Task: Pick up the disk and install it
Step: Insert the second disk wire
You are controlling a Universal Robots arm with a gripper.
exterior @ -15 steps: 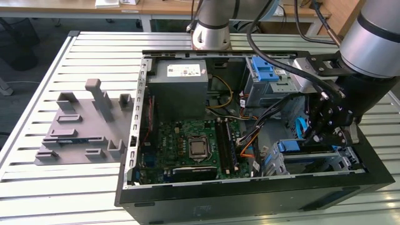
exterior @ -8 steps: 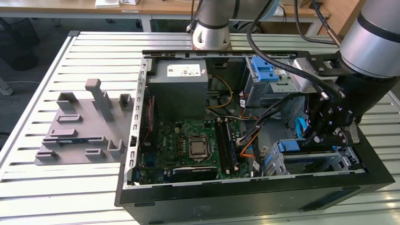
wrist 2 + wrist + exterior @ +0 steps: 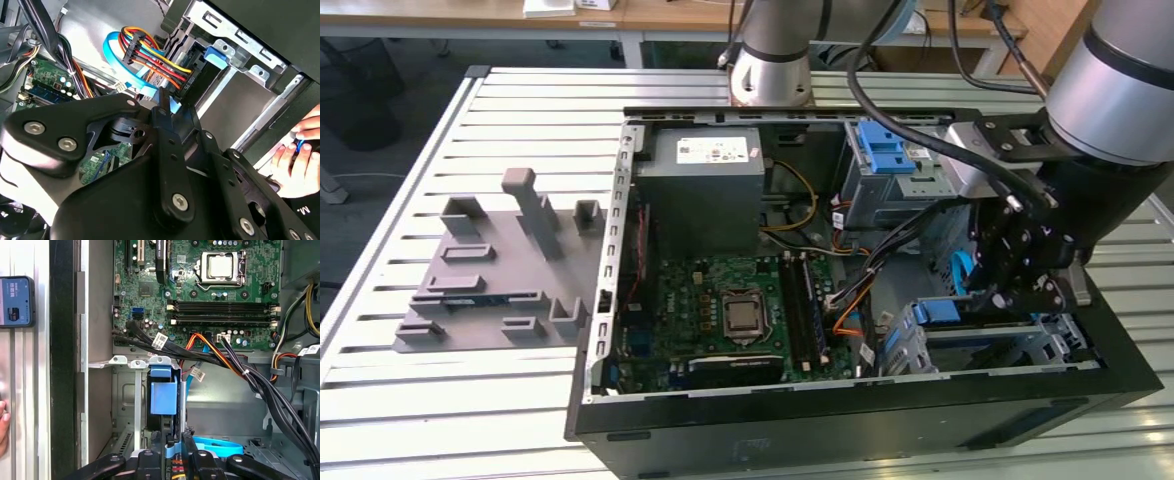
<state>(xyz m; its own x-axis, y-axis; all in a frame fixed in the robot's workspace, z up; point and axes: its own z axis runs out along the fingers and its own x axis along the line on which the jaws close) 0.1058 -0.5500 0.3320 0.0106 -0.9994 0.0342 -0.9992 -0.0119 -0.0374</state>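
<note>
The tool (image 3: 177, 446) sits low inside the open computer case (image 3: 854, 425), directly over the drive cage (image 3: 131, 390) at the corner of the case on the exterior view's right. The tool is part open, but whether it is gripping cannot be told, because its own linkage covers the contact point in both wrist views. The disk (image 3: 162, 396) stands on edge in the drive cage, just beyond the tool, with its blue rail facing the first wrist view. Whether it is fully seated cannot be told. The pick-up therefore appears complete, and the step in hand is judged to be installation: seating the disk in its bay. A blue flat cable (image 3: 216, 445) lies just beside the tool. The multicoloured cable bundle (image 3: 155, 56) runs to the bay close ahead of it in the second wrist view. Any further travel is judged to call for a straight push along the cage guides, with these cables kept clear of the bay. A person's hand (image 3: 300, 155) rests near the outer wall of the case. Beyond the cage lies the motherboard (image 3: 200, 290). Farther off is the grey power-supply box (image 3: 707, 180). Outside the case, on the exterior view's left, a grey fixture (image 3: 494, 270) lies on the slatted worktop (image 3: 400, 200).
</note>
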